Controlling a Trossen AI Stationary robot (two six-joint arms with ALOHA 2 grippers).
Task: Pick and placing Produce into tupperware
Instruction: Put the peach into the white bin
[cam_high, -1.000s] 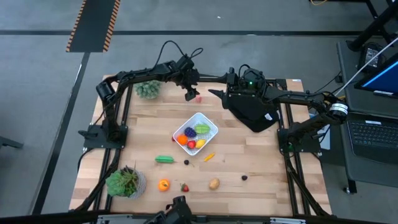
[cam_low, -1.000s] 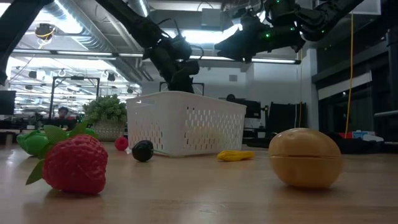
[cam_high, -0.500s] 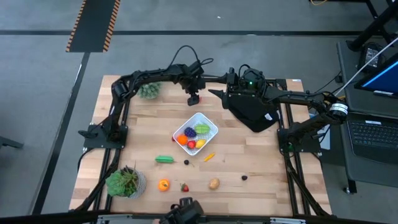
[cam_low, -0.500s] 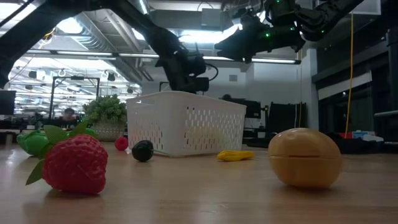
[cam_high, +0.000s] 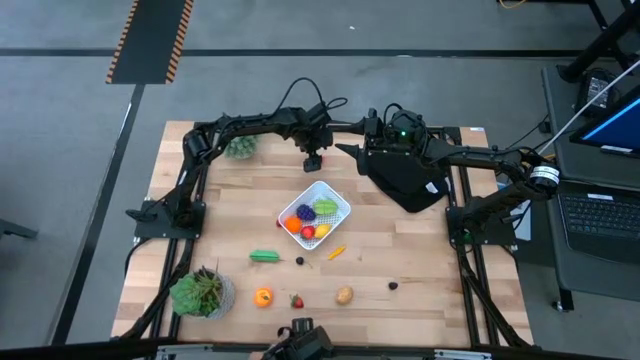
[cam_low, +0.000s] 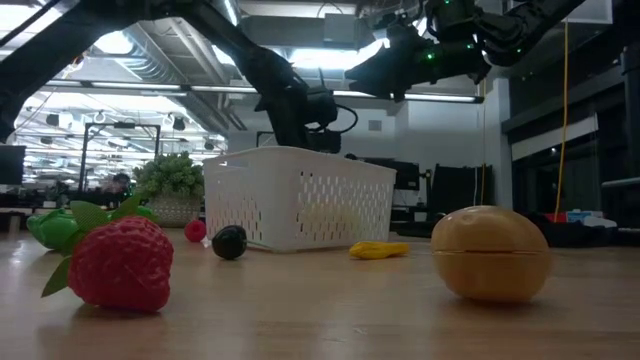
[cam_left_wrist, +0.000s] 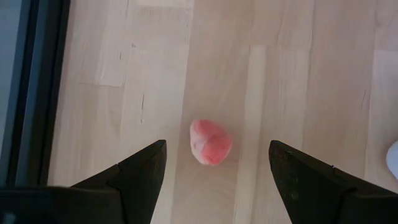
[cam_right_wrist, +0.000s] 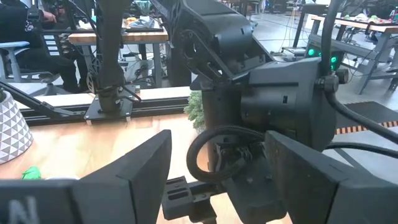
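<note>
The left gripper (cam_left_wrist: 214, 163) hangs open above a small pink-red fruit (cam_left_wrist: 211, 142) lying on the bare wood near the far edge of the table (cam_high: 420, 250), just beyond the white tupperware (cam_high: 315, 213). The fruit sits between the two spread fingers, slightly toward the left one. A clean pick likely calls for centring over the fruit, descending straight until the fingertips flank its widest part, then closing gently so the rounded piece does not squirt out sideways. The right gripper (cam_right_wrist: 219, 171), also open, waits raised at the far side of the table, above the black cloth (cam_high: 408, 182).
</note>
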